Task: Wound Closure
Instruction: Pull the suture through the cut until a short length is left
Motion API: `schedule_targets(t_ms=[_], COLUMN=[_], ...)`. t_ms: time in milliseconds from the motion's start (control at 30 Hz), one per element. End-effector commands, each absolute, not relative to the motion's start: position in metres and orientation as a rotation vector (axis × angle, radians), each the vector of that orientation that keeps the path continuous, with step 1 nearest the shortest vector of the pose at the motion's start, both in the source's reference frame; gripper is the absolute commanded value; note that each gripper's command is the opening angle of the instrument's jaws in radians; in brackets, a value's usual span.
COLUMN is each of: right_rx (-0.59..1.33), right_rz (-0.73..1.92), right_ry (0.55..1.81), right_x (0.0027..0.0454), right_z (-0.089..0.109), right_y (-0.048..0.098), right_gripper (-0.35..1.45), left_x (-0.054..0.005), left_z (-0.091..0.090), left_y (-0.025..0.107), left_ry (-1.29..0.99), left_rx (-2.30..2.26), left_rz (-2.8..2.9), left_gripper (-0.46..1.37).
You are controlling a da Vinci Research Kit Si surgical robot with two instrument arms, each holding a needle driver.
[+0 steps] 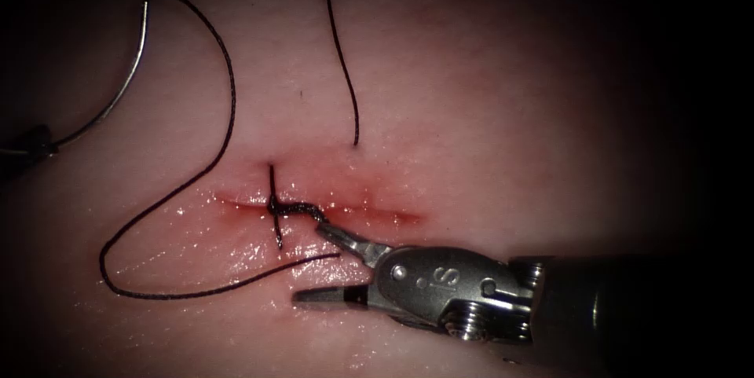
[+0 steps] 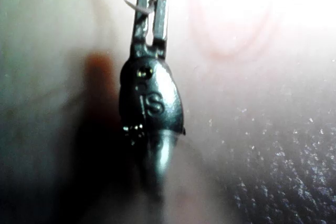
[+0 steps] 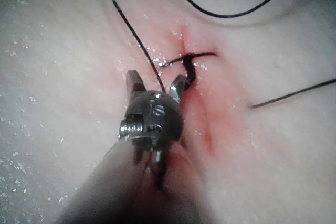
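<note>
Needle (image 1: 126, 79) lies off the tissue (image 1: 503, 111) surface at far left of the endoscope view, well away from the cut (image 1: 330, 209), not in the tissue. Left tool (image 1: 35, 144) grips it near one end of its curve; the rest of the arc rises up and away from the jaws, ending where the thread (image 1: 224, 71) attaches. In the left wrist view the left tool (image 2: 151, 11) has its two jaws close together, a pale sliver pinched crosswise between them near the tips.

Thread runs from the needle's top end, arcs down the left side of the cut, loops wide and returns toward the right tool. A knot (image 1: 287, 207) sits on the cut line, with a short tail below it. A separate strand (image 1: 342, 48) comes down from the top edge and ends just above the cut.

Right tool (image 1: 318, 262) enters from the right, jaws spread apart, holding nothing. Upper jaw tip is just beside the knot; lower jaw lies flat below the cut. The returning thread ends between the two jaws, contact not clear. Right wrist view: right tool (image 3: 157, 83) spread, with a strand passing between the jaws and the knot (image 3: 188, 64) just beyond.

Red fluid (image 1: 236, 221) wets the tissue along the cut.
</note>
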State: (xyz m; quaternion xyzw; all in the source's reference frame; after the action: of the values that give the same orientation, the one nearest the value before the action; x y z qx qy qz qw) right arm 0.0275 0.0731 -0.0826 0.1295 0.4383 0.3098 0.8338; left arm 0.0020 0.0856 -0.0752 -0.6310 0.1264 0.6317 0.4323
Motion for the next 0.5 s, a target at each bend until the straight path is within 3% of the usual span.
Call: schedule_targets(t_ms=[33,67,100,133,500], right_rx=[0.274,0.277,0.275,0.271,0.282], right_rz=[0.647,0.645,0.646,0.633,0.584], right_ry=[0.925,0.923,0.922,0.913,0.889], right_x=[0.0274,0.0273,0.0273,0.0271,0.0272], right_z=[-0.0826,-0.0826,-0.0826,-0.0827,-0.0838], right_y=[0.0731,0.0731,0.0731,0.0729,0.0717], right_gripper=[0.49,0.22,0.14,-0.35,-0.35], left_x=[0.002,0.002,0.002,0.002,0.002], left_z=[-0.0752,-0.0752,-0.0752,-0.0752,-0.0753], left_y=[0.0856,0.0856,0.0856,0.0856,0.0856], left_ry=[0.313,0.313,0.313,0.313,0.313], left_rx=[-1.575,-1.575,-1.575,-1.574,-1.574], left_rz=[1.575,1.575,1.575,1.575,1.575], left_gripper=[-0.35,-0.35,-0.35,-0.35,-0.35])
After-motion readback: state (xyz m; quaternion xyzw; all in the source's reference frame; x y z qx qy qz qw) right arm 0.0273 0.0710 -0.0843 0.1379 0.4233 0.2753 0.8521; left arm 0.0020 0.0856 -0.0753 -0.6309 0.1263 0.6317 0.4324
